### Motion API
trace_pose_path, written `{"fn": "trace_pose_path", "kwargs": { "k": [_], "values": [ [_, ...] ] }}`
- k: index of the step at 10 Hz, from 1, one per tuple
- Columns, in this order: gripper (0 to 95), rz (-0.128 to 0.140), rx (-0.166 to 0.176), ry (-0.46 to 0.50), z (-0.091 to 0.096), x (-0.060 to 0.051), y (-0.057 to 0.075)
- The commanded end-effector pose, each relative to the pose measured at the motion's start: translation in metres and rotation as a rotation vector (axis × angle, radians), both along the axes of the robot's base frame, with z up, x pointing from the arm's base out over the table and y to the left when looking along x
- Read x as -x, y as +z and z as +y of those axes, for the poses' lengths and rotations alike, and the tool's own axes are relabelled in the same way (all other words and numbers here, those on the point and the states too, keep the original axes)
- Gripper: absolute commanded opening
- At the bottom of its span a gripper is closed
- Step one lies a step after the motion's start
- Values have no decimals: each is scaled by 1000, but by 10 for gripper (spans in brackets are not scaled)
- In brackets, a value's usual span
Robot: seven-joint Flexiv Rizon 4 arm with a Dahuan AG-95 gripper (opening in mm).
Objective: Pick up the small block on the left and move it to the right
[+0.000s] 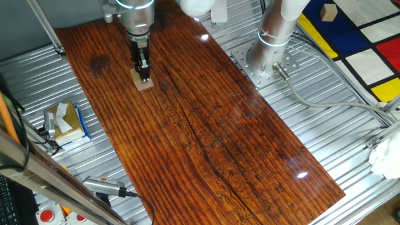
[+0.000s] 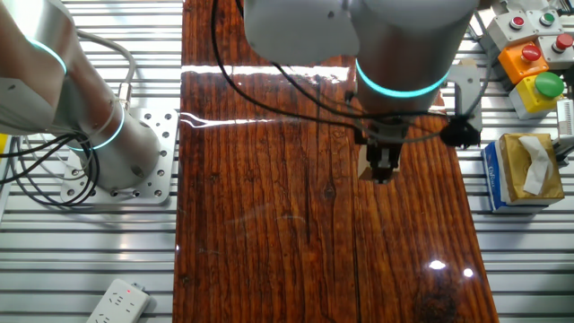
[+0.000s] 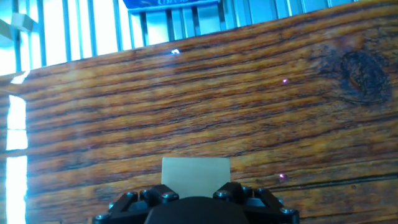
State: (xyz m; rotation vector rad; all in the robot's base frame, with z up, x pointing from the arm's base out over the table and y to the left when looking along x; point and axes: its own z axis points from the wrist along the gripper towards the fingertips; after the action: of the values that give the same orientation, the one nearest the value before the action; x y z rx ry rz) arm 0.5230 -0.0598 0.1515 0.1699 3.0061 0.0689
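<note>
The small block (image 1: 144, 84) is a light tan wooden cube held in my gripper above the dark wooden board (image 1: 206, 125), near its far left end. My gripper (image 1: 144, 76) points straight down onto it, with one finger on each side. In the other fixed view the block (image 2: 365, 164) shows just left of the dark fingers (image 2: 384, 161). In the hand view its squarish top (image 3: 195, 169) sits between the two black fingers (image 3: 163, 196), which press against its sides. The block is clear of the board.
A blue-and-yellow tissue box (image 1: 65, 122) lies on the metal table left of the board and also shows in the other fixed view (image 2: 525, 169). The robot base (image 1: 270, 53) stands beyond the board. A second tan block (image 1: 328, 12) rests on the patterned mat (image 1: 362, 44). Button boxes (image 2: 535, 67) stand nearby.
</note>
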Motion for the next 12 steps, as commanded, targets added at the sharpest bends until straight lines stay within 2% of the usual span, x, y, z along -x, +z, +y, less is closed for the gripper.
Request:
{"fn": "trace_pose_path", "kwargs": {
  "k": [1, 6, 9, 12],
  "values": [
    [0, 0, -4, 4, 2, 1, 6],
    [0, -13, -9, -9, 20, 0, 21],
    [0, -16, -9, -27, 33, -3, 27],
    [0, -25, -13, -54, 47, -1, 31]
  ]
}}
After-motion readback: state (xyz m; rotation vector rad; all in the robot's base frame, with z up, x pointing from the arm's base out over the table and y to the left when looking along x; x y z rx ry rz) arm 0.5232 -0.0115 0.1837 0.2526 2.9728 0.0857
